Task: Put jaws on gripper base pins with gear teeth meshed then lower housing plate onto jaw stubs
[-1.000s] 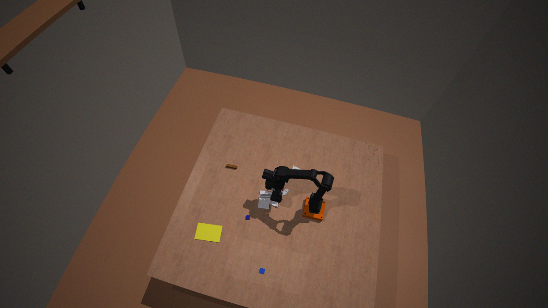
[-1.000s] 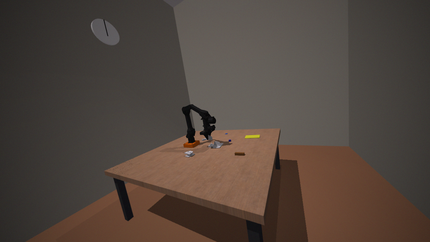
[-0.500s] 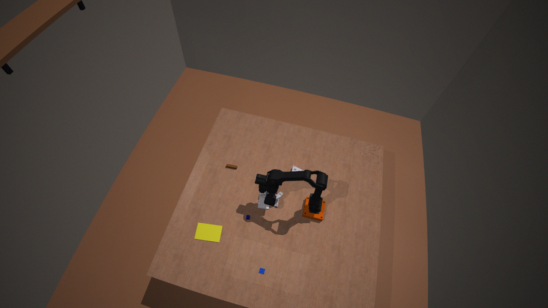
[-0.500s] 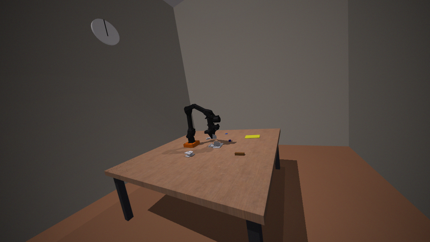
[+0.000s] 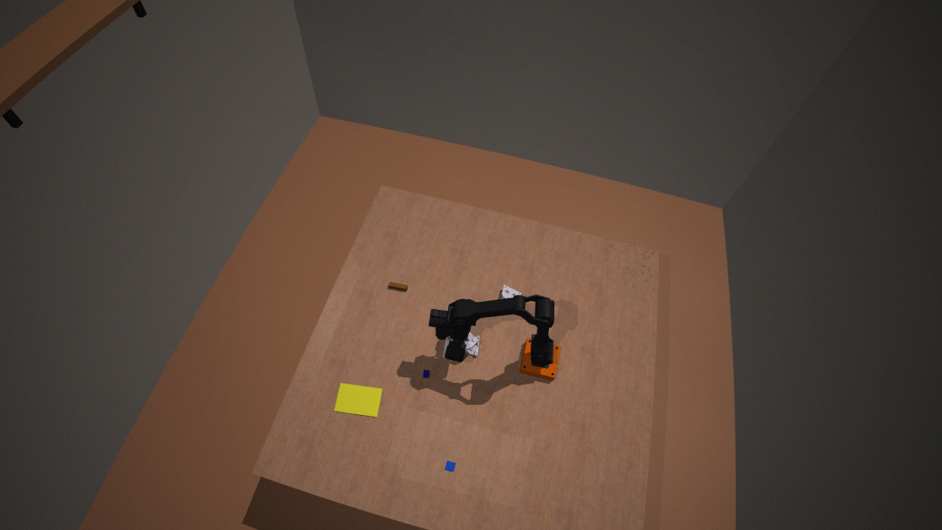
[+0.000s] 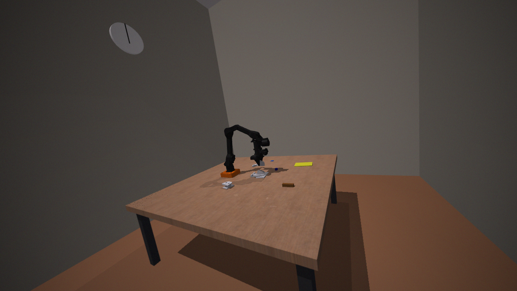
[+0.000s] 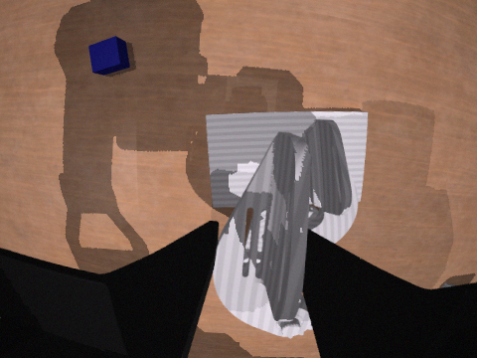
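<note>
My gripper (image 7: 256, 234) (image 6: 258, 164) is shut on a light grey jaw (image 7: 285, 239) (image 6: 261, 163), held on edge between the black fingers above the table. Its far end overlaps the gripper base in the wrist view. The gripper base (image 7: 238, 136) (image 6: 265, 174) lies on the table, with its flat plate ahead of the fingers. The other jaw (image 7: 330, 169) stands over this plate; its seat is hidden. Pins and gear teeth are mostly hidden, and I cannot tell any meshing. The white housing plate (image 5: 508, 291) (image 6: 227, 184) lies apart, beyond the forearm in the top view.
A dark blue cube (image 5: 426, 373) (image 6: 276, 169) (image 7: 108, 56) lies near the base. A yellow sheet (image 5: 358, 400) (image 6: 303, 164), a brown block (image 5: 397, 286) (image 6: 288, 184) and a blue square (image 5: 450, 466) (image 6: 272, 160) lie farther off. The arm stands on an orange mount (image 5: 532, 369) (image 6: 227, 174).
</note>
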`<move>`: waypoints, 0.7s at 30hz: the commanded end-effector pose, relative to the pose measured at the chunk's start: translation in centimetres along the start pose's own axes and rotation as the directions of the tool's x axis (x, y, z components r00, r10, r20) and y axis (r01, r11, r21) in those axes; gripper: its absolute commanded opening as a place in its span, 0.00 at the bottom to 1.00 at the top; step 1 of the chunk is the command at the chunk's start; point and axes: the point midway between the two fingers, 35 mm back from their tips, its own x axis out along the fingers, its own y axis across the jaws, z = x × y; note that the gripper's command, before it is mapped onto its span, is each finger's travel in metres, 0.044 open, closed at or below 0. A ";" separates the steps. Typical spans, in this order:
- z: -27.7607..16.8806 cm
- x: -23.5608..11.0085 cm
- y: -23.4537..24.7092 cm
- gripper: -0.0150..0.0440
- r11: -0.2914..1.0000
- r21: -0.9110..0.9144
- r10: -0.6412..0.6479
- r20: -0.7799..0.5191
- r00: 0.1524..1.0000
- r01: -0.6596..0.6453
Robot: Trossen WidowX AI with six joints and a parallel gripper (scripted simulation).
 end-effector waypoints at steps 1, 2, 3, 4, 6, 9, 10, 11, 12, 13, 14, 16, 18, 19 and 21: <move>0.3 -0.1 0.3 0.48 1.000 0.003 -0.003 0.004 1.000 0.003; 0.3 -0.1 0.3 0.48 1.000 0.003 -0.003 0.004 1.000 0.003; 0.3 -0.1 0.3 0.48 1.000 0.003 -0.003 0.004 1.000 0.003; 0.3 -0.1 0.3 0.48 1.000 0.003 -0.003 0.004 1.000 0.003; 0.3 -0.1 0.3 0.48 1.000 0.003 -0.003 0.004 1.000 0.003; 0.3 -0.1 0.3 0.48 1.000 0.003 -0.003 0.004 1.000 0.003; 0.3 -0.1 0.3 0.48 1.000 0.003 -0.003 0.004 1.000 0.003; 0.3 -0.1 0.3 0.48 1.000 0.003 -0.003 0.004 1.000 0.003; 0.3 -0.1 0.3 0.48 1.000 0.003 -0.003 0.004 1.000 0.003; 0.3 -0.1 0.3 0.48 1.000 0.003 -0.003 0.004 1.000 0.003; 0.3 -0.1 0.3 0.48 1.000 0.003 -0.003 0.004 1.000 0.003; 0.3 -0.1 0.3 0.48 1.000 0.003 -0.003 0.004 1.000 0.003; 0.3 -0.1 0.3 0.48 1.000 0.003 -0.003 0.004 1.000 0.003; 0.3 -0.1 0.3 0.48 1.000 0.003 -0.003 0.004 1.000 0.003; 0.3 -0.1 0.3 0.48 1.000 0.013 -0.003 0.004 1.000 0.003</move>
